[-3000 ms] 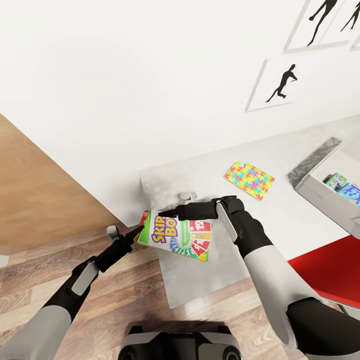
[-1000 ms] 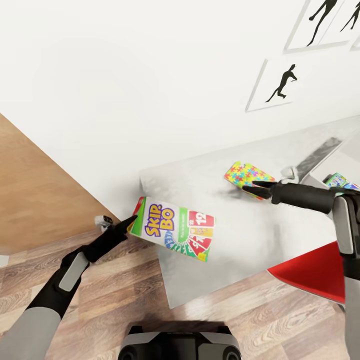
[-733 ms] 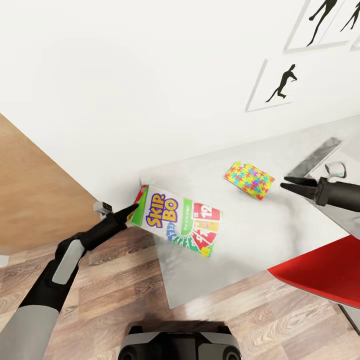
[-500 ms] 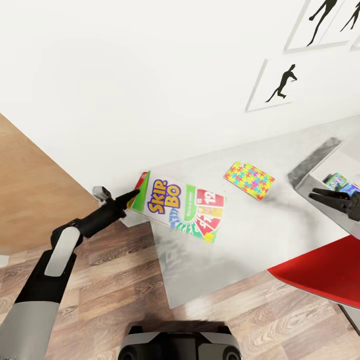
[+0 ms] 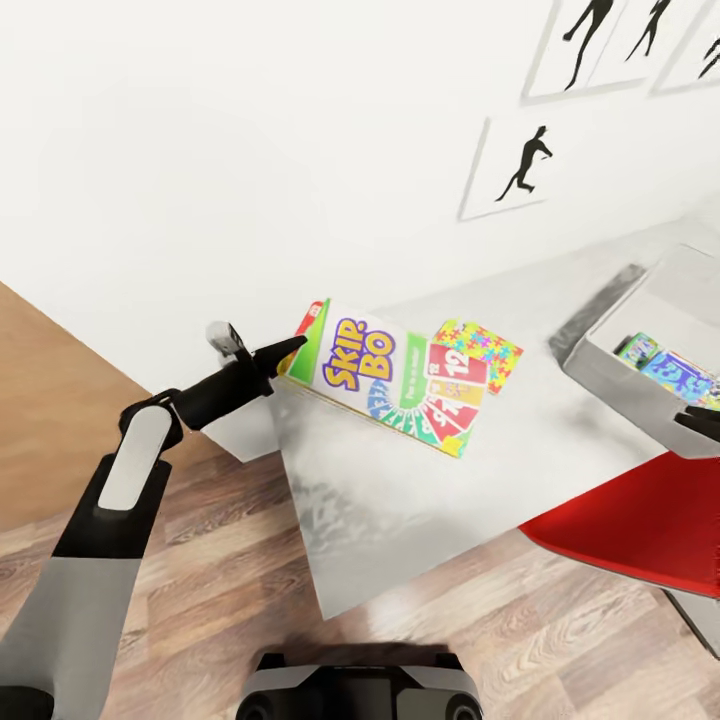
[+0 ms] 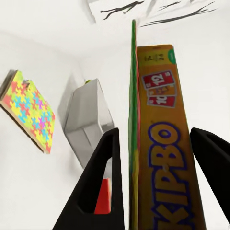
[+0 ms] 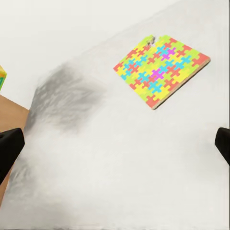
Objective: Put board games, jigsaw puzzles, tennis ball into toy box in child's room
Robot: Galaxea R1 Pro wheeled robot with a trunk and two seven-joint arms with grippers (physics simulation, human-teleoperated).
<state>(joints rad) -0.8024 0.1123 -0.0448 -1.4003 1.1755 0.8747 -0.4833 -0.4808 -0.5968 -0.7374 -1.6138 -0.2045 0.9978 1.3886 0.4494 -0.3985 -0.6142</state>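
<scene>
Green-edged board game (image 5: 400,385) clamped in left jaws | overlapping puzzle (image 5: 487,350) | table (image 5: 400,500)

A child's bedroom or playroom in a home, by the look of it. The white wall (image 5: 250,150) carries framed black silhouette pictures of athletes (image 5: 520,165), and the floor is light wood planks (image 5: 230,590). A light grey desk top (image 5: 480,500) stands against the wall, with a red chair seat (image 5: 640,525) pushed up to it. Toys lie about: a bright Skip-Bo game box (image 5: 395,385) (clamped between the left gripper's fingers (image 6: 103,187)), a multicoloured jigsaw square (image 7: 160,69) beyond the fingertips, and a grey bin (image 5: 640,385) holding more printed boxes.
</scene>
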